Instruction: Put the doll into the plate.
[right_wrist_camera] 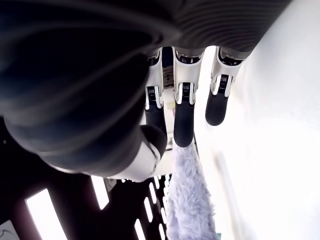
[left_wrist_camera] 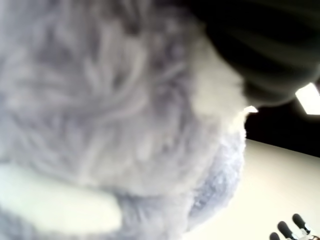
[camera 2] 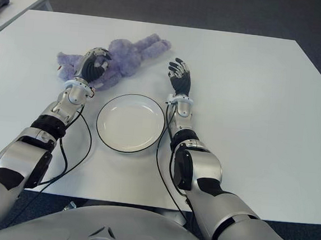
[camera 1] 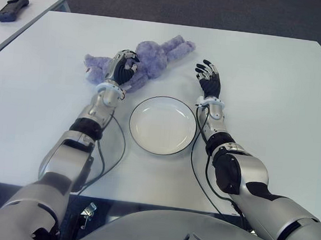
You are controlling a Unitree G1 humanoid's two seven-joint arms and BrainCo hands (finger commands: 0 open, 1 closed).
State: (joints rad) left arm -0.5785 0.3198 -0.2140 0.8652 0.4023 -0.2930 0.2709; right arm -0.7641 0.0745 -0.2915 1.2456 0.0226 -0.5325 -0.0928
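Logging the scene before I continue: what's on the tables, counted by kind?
Dolls: 1, purple plush doll, left hand on it
Plates: 1, white plate, empty
Handheld controllers: 1, dark controller on the side table
Total: 3

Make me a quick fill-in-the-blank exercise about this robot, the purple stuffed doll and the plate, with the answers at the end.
1. The robot's ____ hand is closed on the doll.
2. The plate holds ____.
3. The right hand, fingers spread, shows to the ____ of the plate.
4. The doll lies on the table, on the ____ side of the plate from the robot.

Answers: left; nothing; right; far
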